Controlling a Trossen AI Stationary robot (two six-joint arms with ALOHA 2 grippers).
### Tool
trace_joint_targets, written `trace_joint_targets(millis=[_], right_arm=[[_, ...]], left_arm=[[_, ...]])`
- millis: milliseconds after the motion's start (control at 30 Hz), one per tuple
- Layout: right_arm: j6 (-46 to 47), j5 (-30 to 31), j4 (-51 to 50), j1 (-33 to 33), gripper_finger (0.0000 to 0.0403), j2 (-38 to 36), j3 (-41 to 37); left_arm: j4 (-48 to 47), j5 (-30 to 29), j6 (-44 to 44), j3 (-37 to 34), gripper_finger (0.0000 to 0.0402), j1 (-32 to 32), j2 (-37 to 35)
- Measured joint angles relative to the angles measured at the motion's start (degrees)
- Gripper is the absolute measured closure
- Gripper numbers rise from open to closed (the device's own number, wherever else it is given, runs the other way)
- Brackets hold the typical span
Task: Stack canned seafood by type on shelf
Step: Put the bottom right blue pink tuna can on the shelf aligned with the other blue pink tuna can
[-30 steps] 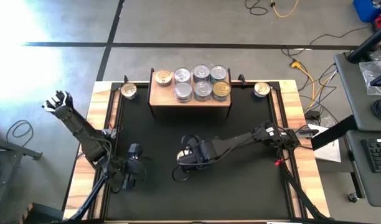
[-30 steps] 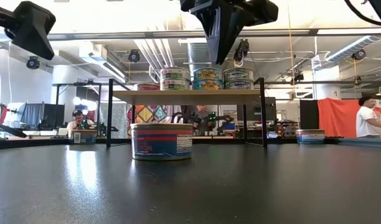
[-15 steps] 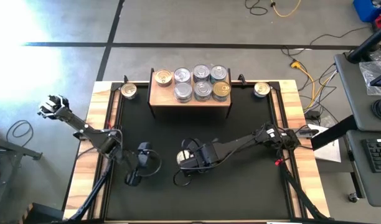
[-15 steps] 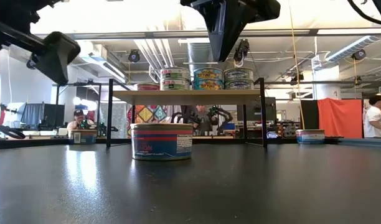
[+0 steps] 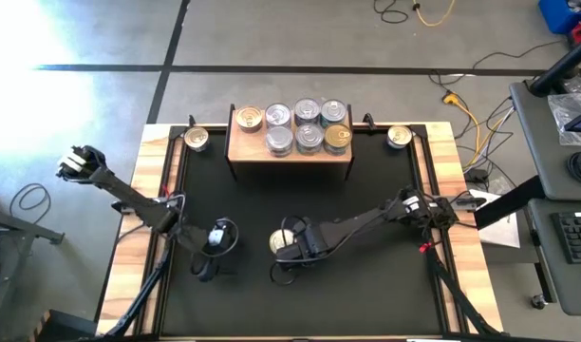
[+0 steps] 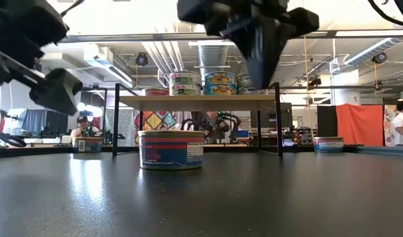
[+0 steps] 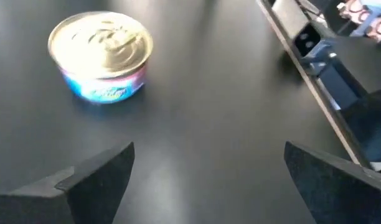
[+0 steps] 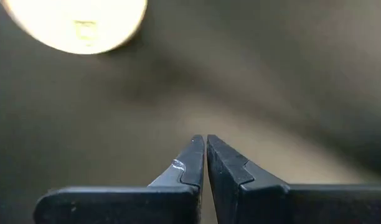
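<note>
A short round metal tin with a gold lid and blue side (image 7: pixel 100 56) is sitting alone on the black table (image 5: pixel 366 285), in front of the small light-wood shelf (image 5: pixel 290 150) where more tins (image 5: pixel 308 125) are sitting. The left gripper (image 7: pixel 209 180) is hanging near that tin with its fingers wide apart, holding nothing. The right gripper (image 8: pixel 206 163) is hanging just beside the tin, fingers pressed together and empty.

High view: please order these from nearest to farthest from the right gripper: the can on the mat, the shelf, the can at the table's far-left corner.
From the right gripper:
1. Can on the mat, beside it.
2. Shelf, far middle.
3. Far-left corner can.
</note>
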Motion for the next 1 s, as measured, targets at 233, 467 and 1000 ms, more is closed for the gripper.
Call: trace_joint_targets(millis=[233,467,1000], right_arm=[[-2.37,-1.18,2.93,-3.19,0.039,-0.02,-6.78],[-7.25,-3.01,12.92,-5.93,0.039,-0.02,-10.4],[-9.92,-5.13,18.23,-5.12,0.039,0.13,-16.58]], left_arm=[[2.36,-0.12,1.12,-0.96,0.0002,3.06,1.52],[6.98,-0.25,4.9,-1.01,0.0002,5.49,7.74],[20.43,3.52,11.55,-0.86,0.0001,13.35,24.16]])
